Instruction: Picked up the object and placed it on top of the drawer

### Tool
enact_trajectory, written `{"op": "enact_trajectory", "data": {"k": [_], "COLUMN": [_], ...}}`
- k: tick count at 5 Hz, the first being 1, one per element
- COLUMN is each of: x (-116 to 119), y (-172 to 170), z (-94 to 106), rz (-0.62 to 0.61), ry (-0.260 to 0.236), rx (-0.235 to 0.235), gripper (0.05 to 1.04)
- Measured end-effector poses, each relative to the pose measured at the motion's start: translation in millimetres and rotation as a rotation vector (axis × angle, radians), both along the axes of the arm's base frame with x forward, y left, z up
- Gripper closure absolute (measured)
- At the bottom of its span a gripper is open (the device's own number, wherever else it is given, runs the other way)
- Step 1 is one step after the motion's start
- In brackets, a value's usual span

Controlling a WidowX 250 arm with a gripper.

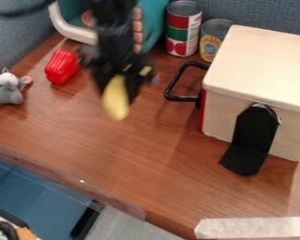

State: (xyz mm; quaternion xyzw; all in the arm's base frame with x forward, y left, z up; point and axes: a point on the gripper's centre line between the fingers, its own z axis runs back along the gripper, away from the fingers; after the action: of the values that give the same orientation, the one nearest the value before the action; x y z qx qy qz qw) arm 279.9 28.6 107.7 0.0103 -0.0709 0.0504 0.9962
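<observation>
Camera view: the claw [119, 86] is closed about the upper end of the yellow object [116, 104], which hangs below it with its rounded lower end free, probably gripped high so that this end can meet a surface first. The box-like drawer [256, 70] stands to the claw's right, its black handle [171, 89] on the side towards the claw and its flat lid facing up, which should suit it as a resting place. The red pepper [62, 66] lies to the claw's left, seemingly out of the way of a rightward carry.
</observation>
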Motion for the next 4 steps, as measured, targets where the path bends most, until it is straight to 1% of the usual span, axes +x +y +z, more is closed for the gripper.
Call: {"op": "enact_trajectory", "data": {"k": [1,2,3,4], "x": [33,68,89,90], "y": [-46,-81,-108,-112], "z": [37.9,53.5,54.3,45.7], "rz": [-0.029,-0.041,-0.063,-0.066], "ry": [-0.030,-0.017,-0.013,0.009], "rx": [-0.065,-0.069,-0.058,-0.026], "gripper": [0.532,0.532,0.532,0.532]}}
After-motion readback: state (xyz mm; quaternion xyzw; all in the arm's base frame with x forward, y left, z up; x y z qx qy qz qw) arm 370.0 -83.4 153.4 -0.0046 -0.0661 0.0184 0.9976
